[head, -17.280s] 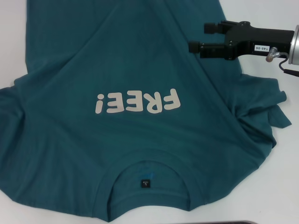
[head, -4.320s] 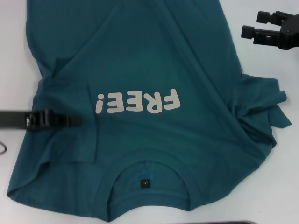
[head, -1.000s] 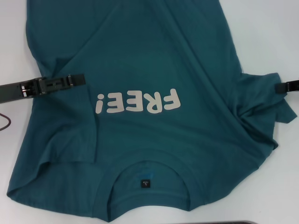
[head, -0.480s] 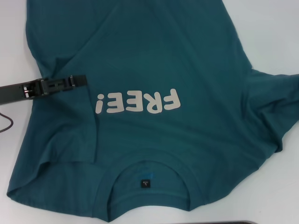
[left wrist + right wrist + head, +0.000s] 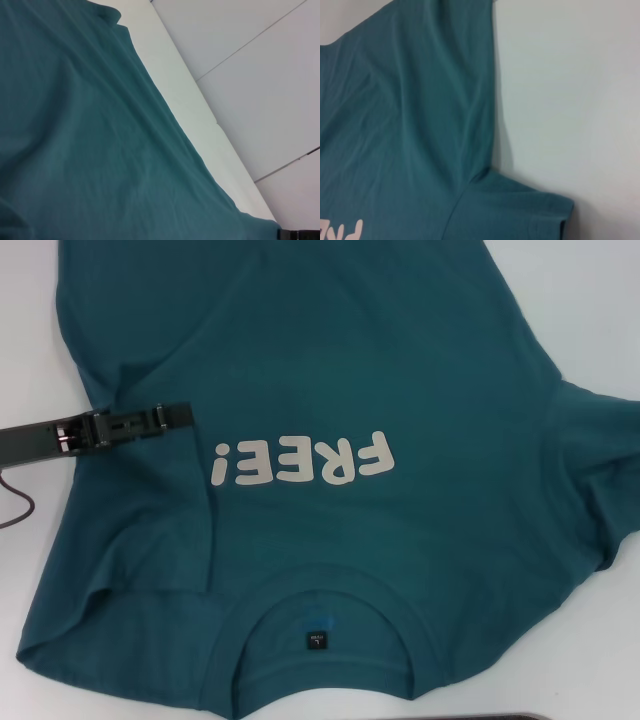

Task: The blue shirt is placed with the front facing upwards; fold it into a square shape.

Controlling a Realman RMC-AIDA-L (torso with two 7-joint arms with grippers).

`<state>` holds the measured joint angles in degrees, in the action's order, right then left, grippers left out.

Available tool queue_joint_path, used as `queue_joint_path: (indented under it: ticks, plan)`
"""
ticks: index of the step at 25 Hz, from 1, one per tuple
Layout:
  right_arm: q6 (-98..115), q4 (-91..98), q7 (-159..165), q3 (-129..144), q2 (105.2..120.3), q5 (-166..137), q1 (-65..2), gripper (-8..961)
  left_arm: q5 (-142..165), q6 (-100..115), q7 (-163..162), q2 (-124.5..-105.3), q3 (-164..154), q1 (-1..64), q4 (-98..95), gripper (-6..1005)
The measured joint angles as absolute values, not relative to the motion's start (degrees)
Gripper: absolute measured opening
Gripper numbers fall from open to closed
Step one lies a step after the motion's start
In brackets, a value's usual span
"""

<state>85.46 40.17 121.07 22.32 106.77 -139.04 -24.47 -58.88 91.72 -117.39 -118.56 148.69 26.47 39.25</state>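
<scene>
The blue shirt (image 5: 320, 360) lies front up on the white table (image 5: 580, 300), with its off-white "FREE!" lettering (image 5: 305, 460) upside down to me and the collar (image 5: 320, 600) with its dark label (image 5: 316, 641) nearest me. Its left sleeve (image 5: 140, 530) is folded inward over the body. My left gripper (image 5: 178, 417) reaches in from the left edge as a thin dark bar, its tip low over the shirt at the top of that fold. The right sleeve (image 5: 600, 470) is spread outward to the right edge. My right gripper is out of view; its wrist view shows shirt body (image 5: 410, 125) and a sleeve (image 5: 515, 210).
Bare white table shows at the far right and at the left (image 5: 30, 350) of the shirt. A thin dark cable (image 5: 20, 508) loops on the table under the left arm. A dark edge (image 5: 500, 716) runs along the near side. The left wrist view shows teal cloth (image 5: 90, 140) and table.
The right sleeve went from bunched to spread flat toward the right, and the right gripper left the view. The whole shirt shifted slightly right. The left gripper edged right over the fold.
</scene>
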Motion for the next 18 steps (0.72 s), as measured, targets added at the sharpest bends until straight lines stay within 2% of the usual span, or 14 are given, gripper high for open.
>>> queue_joint_path:
  ticks: [14, 18]
  plan:
    - [92.8, 40.4, 117.8, 22.7, 106.70, -132.9, -26.4, 24, -58.9, 91.8, -117.1, -118.54, 148.7, 26.7, 39.0, 919]
    - [94.3, 41.4, 117.4, 23.1, 107.58, -132.3, -28.8, 24, -58.9, 91.8, -117.1, -118.50, 148.7, 26.7, 39.0, 919]
